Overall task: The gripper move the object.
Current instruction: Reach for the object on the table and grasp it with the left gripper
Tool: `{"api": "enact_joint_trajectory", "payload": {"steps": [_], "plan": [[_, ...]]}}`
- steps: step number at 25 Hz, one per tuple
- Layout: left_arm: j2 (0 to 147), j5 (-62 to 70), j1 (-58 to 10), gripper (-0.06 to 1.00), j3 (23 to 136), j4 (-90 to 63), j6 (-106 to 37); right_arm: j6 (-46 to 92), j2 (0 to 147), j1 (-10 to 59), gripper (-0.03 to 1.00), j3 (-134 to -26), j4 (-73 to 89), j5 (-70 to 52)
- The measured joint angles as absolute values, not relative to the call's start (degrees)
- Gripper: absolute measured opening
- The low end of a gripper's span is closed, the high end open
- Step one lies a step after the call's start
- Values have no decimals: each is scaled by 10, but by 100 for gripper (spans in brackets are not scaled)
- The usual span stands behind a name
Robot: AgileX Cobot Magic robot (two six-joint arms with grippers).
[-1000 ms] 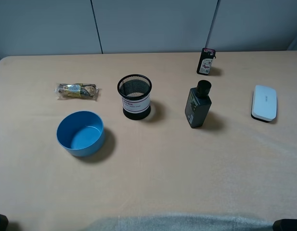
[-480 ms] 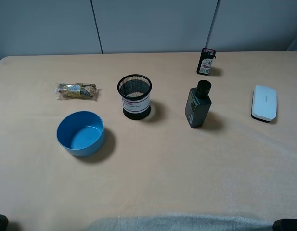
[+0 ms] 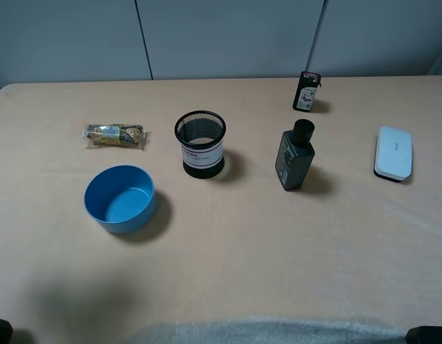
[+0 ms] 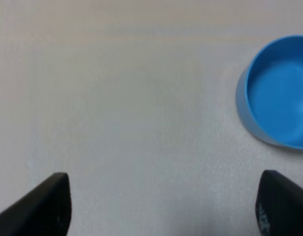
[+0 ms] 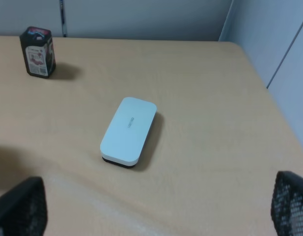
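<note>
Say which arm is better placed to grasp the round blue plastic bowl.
Left. The round blue plastic bowl lies on that side, ahead of the left arm's open fingers; the right wrist camera faces the white flat box instead.

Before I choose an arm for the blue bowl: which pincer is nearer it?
Left. The left pincer is open over the table, with the blue bowl close ahead. The right pincer faces the white box on the other side, and the bowl is outside its view.

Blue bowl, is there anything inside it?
Nothing shows inside the bowl: its blue floor and far inner wall are bare. The near inner wall is hidden behind the rim, and the left wrist view cuts off one side.
</note>
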State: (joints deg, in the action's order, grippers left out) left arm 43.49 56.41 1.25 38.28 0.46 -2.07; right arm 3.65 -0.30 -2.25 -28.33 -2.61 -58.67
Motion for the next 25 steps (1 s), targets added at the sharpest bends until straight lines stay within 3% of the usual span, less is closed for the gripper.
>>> {"api": "enact_joint_trajectory", "payload": {"steps": [12, 25], "plan": [[655, 431, 7, 82, 424, 5, -74, 36, -3, -23, 69, -283, -26, -587], [823, 385, -182, 82, 424, 69, -73, 36, -3, -23, 69, -283, -26, -587]]}}
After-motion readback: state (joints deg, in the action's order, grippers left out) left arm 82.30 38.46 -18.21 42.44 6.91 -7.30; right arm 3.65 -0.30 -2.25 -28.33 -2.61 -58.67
